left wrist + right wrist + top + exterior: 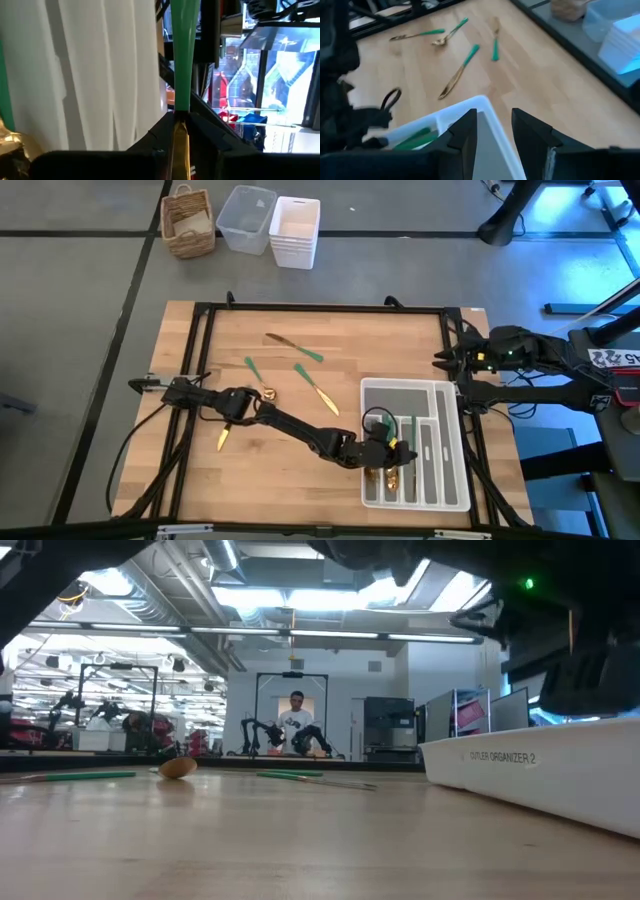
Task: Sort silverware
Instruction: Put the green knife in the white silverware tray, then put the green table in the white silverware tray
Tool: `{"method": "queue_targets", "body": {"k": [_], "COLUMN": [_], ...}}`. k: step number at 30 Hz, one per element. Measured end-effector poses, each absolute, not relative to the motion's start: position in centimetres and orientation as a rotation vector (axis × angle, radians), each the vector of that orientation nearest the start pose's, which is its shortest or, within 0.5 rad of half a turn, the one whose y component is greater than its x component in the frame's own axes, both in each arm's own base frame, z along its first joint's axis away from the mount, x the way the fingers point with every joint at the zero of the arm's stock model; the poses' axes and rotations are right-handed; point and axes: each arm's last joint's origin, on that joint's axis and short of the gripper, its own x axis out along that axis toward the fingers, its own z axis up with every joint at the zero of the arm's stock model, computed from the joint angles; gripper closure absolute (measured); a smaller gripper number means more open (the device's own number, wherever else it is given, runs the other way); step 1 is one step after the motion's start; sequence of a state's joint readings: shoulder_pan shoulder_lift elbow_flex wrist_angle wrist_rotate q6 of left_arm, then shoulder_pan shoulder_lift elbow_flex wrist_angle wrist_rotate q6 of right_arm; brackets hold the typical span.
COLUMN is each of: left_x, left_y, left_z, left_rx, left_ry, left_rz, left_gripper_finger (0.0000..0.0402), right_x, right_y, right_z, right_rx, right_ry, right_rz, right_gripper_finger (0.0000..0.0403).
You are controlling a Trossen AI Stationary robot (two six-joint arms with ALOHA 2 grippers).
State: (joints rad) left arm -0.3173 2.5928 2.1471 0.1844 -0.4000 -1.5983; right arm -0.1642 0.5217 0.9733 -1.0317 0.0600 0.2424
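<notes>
Silverware [458, 74]: gold heads, green handles

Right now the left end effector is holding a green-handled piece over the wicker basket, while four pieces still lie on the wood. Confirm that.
Not the basket. The high view shows the left end effector holding the green-handled piece over the white cutlery tray; the wicker basket sits on the floor beyond the table. Four pieces do lie on the wood.

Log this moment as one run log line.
left gripper: over tray, fingers shut on green-handled utensil | right gripper: open, waiting at tray's edge | loose silverware: four pieces on table
</notes>
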Motion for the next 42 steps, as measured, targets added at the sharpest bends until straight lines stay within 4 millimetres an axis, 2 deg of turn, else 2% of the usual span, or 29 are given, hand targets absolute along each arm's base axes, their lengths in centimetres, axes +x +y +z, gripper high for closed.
{"method": "queue_targets", "body": {"k": [12, 21, 27, 30, 37, 42], "left_x": [56.3, 56.6, 56.8, 56.8, 57.0, 57.5], "left_y": [-16.8, -15.8, -15.4, -15.4, -15.8, -15.2], "left_z": [13.8, 13.1, 13.2, 13.3, 13.9, 16.1], "left_rx": [-1.453, -1.440, -1.444, -1.448, -1.506, -1.467], "left_ry": [0.177, 0.228, 0.224, 0.221, 0.238, 0.086], "left_rz": [0.300, 0.293, 0.290, 0.283, 0.163, -0.032], "left_gripper_finger": [0.0359, 0.0346, 0.0286, 0.0268, 0.0267, 0.0275], "right_x": [6.5, 6.5, 6.5, 6.5, 6.5, 6.5], "right_y": [-1.4, -1.4, -1.4, -1.4, -1.4, -1.3], "right_z": [34.3, 34.4, 34.4, 34.4, 34.3, 34.3], "right_rx": [0.250, 0.243, 0.242, 0.235, 0.214, 0.217], "right_ry": [0.546, 0.541, 0.541, 0.543, 0.553, 0.553], "right_rz": [-0.322, -0.319, -0.319, -0.316, -0.309, -0.301], "right_gripper_finger": [0.0279, 0.0279, 0.0279, 0.0279, 0.0279, 0.0279]}}
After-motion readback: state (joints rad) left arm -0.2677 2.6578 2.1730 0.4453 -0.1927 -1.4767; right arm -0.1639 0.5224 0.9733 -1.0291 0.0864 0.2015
